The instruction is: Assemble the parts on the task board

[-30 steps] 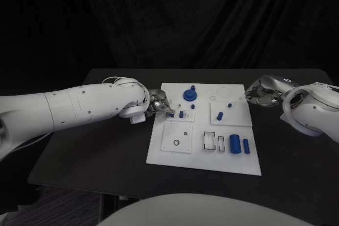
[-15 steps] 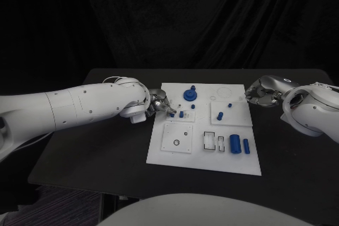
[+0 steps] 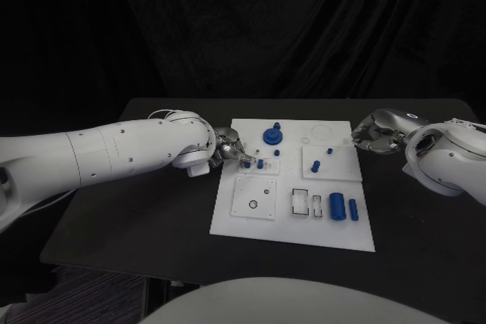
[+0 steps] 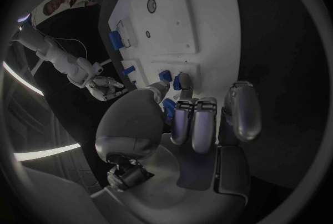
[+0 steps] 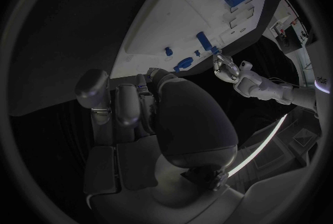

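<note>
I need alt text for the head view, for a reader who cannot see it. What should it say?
A white task board with small blue parts lies on a black table. The left hand reaches to the board's left edge beside small blue pieces; the right hand is at its far right corner.

A black table point(image 3: 142, 218) stood against a dark curtain, its top matte and plain. One thing lay directly on it: the white task board point(image 3: 293, 229), a tall rectangular plate set near the middle of the table, a little toward the right edge. The board's long sides ran from the far edge toward the near edge, and bare black tabletop showed on every side of it.
</note>
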Robot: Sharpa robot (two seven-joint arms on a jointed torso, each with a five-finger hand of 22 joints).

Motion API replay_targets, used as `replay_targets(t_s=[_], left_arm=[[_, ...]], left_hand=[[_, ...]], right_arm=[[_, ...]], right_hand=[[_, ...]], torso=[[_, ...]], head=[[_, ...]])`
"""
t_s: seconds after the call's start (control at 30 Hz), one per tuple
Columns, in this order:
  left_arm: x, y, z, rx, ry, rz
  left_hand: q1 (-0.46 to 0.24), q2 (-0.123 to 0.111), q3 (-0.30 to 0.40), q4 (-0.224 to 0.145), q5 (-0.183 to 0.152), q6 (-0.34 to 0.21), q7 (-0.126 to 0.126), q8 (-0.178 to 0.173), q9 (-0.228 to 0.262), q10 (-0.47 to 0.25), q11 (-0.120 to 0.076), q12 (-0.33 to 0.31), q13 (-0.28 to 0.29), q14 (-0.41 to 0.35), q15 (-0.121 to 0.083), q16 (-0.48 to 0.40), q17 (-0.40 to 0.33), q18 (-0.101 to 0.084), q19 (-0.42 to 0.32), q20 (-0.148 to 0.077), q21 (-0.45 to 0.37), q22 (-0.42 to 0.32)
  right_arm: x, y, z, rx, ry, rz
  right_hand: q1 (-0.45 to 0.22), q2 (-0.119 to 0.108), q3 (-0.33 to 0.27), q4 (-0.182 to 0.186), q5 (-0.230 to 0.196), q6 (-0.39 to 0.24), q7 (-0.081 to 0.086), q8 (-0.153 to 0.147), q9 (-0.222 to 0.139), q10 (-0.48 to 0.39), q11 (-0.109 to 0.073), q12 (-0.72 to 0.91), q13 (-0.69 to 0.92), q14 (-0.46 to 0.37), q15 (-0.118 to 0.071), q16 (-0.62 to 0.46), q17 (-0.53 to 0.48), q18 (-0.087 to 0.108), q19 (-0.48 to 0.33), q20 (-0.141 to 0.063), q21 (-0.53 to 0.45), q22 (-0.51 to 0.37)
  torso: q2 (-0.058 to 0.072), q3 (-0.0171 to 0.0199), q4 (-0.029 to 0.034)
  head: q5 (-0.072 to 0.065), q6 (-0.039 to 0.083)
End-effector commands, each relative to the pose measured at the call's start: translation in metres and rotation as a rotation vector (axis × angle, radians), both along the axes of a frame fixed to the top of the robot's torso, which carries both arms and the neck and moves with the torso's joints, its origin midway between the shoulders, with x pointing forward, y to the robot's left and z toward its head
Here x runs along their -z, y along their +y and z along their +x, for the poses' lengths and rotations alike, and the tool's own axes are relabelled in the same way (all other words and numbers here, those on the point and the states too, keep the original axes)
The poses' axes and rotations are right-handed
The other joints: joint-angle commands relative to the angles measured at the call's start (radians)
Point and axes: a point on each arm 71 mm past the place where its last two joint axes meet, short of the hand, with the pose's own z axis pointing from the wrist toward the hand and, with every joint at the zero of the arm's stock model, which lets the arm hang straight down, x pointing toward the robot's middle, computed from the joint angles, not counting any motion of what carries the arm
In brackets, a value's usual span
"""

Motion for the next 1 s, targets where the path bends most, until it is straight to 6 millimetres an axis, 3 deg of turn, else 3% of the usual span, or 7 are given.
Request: replay_targets(t_s=[0.03, 0.47, 0.67, 1.0], left_arm=[[0.0088, 0.0007, -0.0049, 0.008, 0.042, 0.021], [0.0076, 0.0028, -0.0037, 0.0, 0.021, 0.003], [0.0071, 0.0033, -0.0034, 0.001, 0.013, -0.005], [0.0066, 0.0048, -0.003, -0.003, 0.005, -0.011]], left_hand=[[-0.015, 0.003, -0.014, 0.005, -0.006, 0.001, 0.006, -0.005, 0.001, 0.105, 0.006, 0.004, 0.264, 0.106, 0.008, 0.003, 0.263, 0.001, -0.003, 0.006, -0.003, 0.17], [-0.041, 0.021, -0.065, 0.044, -0.01, 0.011, 0.003, 0.0, 0.011, 0.105, 0.005, 0.004, 0.264, 0.106, 0.008, 0.003, 0.263, 0.002, -0.003, 0.006, -0.003, 0.17], [-0.051, 0.035, -0.091, 0.049, -0.013, 0.011, 0.001, 0.017, 0.038, 0.105, 0.003, 0.004, 0.264, 0.106, 0.006, 0.003, 0.263, 0.002, -0.003, 0.005, -0.003, 0.17], [-0.066, 0.063, -0.112, 0.051, -0.008, 0.014, -0.004, 0.048, 0.044, 0.105, 0.0, 0.004, 0.264, 0.106, 0.004, 0.003, 0.263, 0.002, -0.003, 0.003, -0.003, 0.17]], right_arm=[[0.0019, -0.0014, -0.0005, 0.014, 0.01, -0.01], [0.0024, -0.0021, -0.0006, 0.017, 0.015, -0.013], [0.0026, -0.0021, -0.0006, 0.018, 0.017, -0.014], [0.0028, -0.0022, -0.0006, 0.019, 0.02, -0.017]], right_hand=[[-0.003, 0.0, 0.004, 0.0, 0.005, 0.004, -0.001, 0.002, -0.001, -0.007, -0.001, -0.007, 0.046, -0.009, 0.001, -0.003, -0.001, 0.008, -0.007, 0.001, -0.003, 0.111], [-0.003, -0.001, 0.004, -0.001, 0.005, 0.005, -0.001, 0.002, -0.001, -0.007, -0.001, -0.007, 0.046, -0.009, 0.001, -0.004, -0.002, 0.008, -0.007, 0.001, -0.004, 0.111], [-0.003, -0.001, 0.004, -0.001, 0.005, 0.005, -0.001, 0.002, -0.001, -0.007, -0.001, -0.007, 0.046, -0.009, 0.001, -0.004, -0.002, 0.008, -0.007, 0.001, -0.004, 0.111], [-0.004, -0.001, 0.004, -0.001, 0.005, 0.005, -0.001, 0.003, -0.001, -0.008, -0.001, -0.007, 0.045, -0.009, 0.001, -0.005, -0.003, 0.009, -0.008, 0.002, -0.006, 0.11]], torso=[[0.0, 0.0004, 0.0003], [0.0, 0.0003, 0.0004], [0.0, 0.0002, 0.0005], [0.0, 0.0006, 0.0006]], head=[[0.001, 0.0], [0.002, 0.0], [0.004, 0.0], [0.006, 0.0]])
